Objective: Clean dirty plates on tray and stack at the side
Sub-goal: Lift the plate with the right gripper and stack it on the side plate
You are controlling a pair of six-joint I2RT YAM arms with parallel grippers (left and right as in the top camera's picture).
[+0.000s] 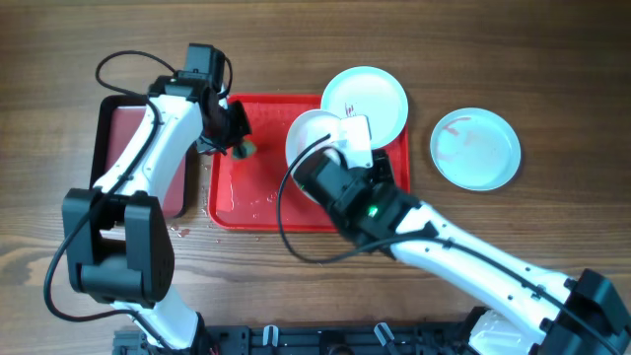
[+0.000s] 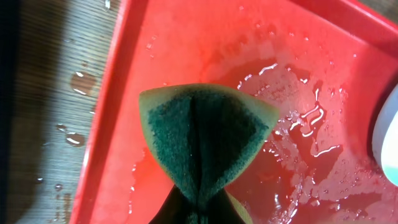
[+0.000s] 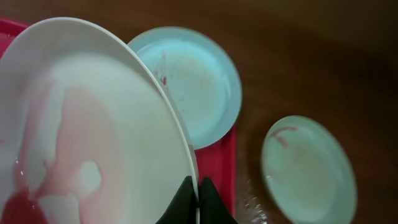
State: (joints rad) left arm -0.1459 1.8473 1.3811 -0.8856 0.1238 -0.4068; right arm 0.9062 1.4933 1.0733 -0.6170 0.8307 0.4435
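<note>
My right gripper (image 1: 347, 138) is shut on the rim of a pale plate (image 1: 308, 136), tilted above the red tray (image 1: 266, 202); in the right wrist view the jaws (image 3: 196, 193) pinch its edge, and the plate (image 3: 81, 130) shows a pink wet film. A second plate (image 1: 367, 97) lies on the tray's far right corner, partly over the rim, with faint red marks (image 3: 186, 81). A third plate (image 1: 475, 148) lies on the table to the right, with a reddish smear (image 3: 308, 168). My left gripper (image 1: 235, 138) is shut on a green-faced sponge (image 2: 205, 137) above the wet tray floor (image 2: 186, 50).
A black-rimmed tray with a maroon floor (image 1: 123, 128) lies left of the red tray, under my left arm. Water droplets (image 2: 78, 81) sit on the wooden table beside the red tray's left rim. Water pools on the tray floor (image 2: 298, 124).
</note>
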